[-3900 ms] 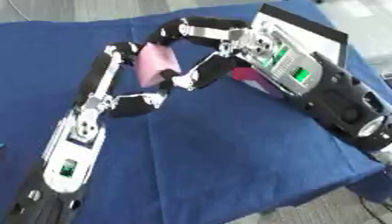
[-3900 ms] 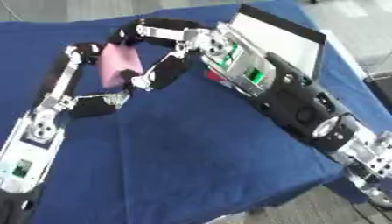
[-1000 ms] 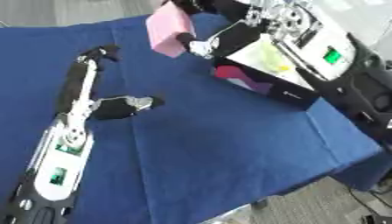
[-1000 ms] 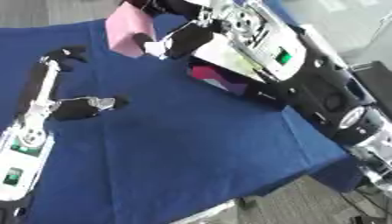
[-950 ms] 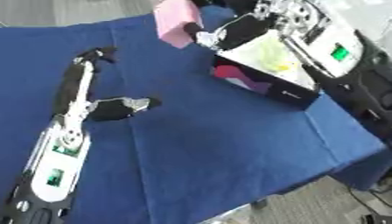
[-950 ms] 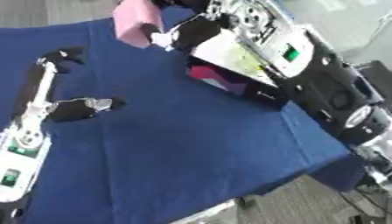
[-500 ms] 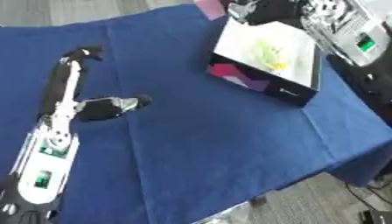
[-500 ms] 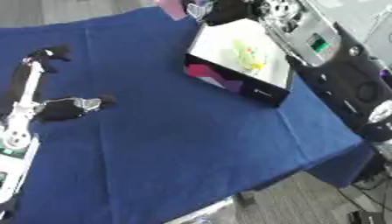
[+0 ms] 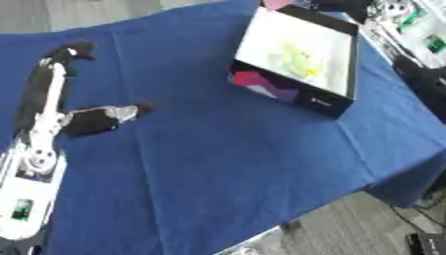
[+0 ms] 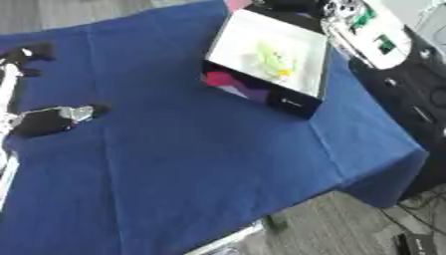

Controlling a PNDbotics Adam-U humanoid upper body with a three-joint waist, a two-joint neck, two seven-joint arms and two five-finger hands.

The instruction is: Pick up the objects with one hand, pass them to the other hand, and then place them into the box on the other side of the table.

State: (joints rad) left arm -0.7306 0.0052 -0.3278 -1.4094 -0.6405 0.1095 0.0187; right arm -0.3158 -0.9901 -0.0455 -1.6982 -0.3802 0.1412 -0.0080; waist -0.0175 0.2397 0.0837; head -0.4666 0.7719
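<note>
Left hand (image 9: 65, 107) is held above the blue cloth, well left of the box (image 9: 296, 55), fingers straight, holding nothing. A second ago the right hand carried the pink block in plain sight left of the box; now only a pink sliver (image 10: 235, 4) shows at the box's far edge, so release looks imminent. The right eye view shows more of the right arm (image 10: 366, 35); whether that hand grips cannot be told.
</note>
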